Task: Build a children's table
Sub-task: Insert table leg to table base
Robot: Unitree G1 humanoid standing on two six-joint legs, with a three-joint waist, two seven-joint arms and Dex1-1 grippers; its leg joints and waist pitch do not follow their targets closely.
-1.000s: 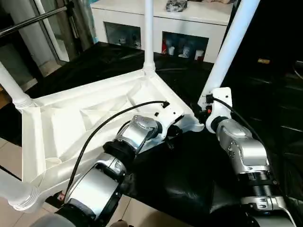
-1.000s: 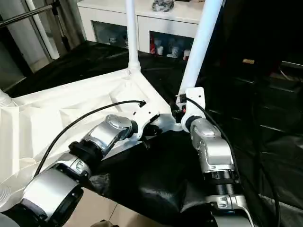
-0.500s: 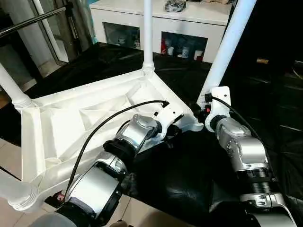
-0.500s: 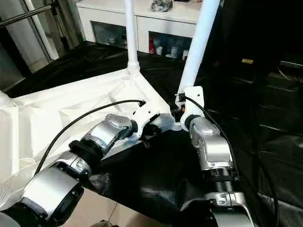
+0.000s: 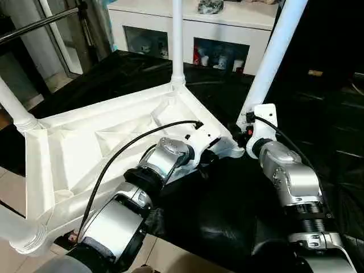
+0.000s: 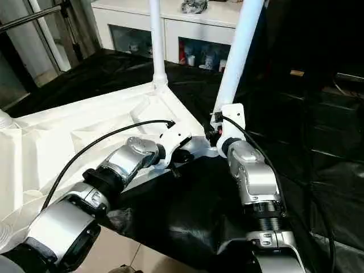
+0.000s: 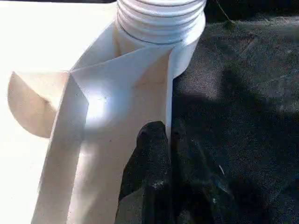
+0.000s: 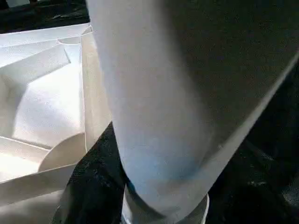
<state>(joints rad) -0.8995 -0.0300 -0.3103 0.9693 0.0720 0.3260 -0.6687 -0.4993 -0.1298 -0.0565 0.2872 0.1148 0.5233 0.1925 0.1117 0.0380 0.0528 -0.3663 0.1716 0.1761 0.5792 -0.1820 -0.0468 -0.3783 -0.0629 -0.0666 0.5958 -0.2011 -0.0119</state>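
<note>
The children's table top (image 5: 85, 148) lies upside down on black cloth, ribbed underside up. Upright white legs stand in its far corner (image 5: 178, 40), its left corner (image 5: 11, 105) and its near-left corner (image 5: 17, 230). A fourth leg (image 5: 273, 57) leans up to the right from the right corner socket (image 7: 161, 23). My left gripper (image 7: 170, 149) is shut on the top's rim wall (image 7: 169, 107) just beside that socket, one black finger (image 7: 152, 154) on each side. My right gripper (image 5: 248, 133) sits at the base of the leaning leg (image 8: 154, 107), which runs close in front of the wrist.
Black cloth (image 5: 227, 199) covers the floor under and to the right of the table top. A white glass-door cabinet (image 5: 187, 34) stands behind. A metal rail (image 5: 40, 25) crosses the back left. Pale floor tiles (image 5: 11, 182) show at the near left.
</note>
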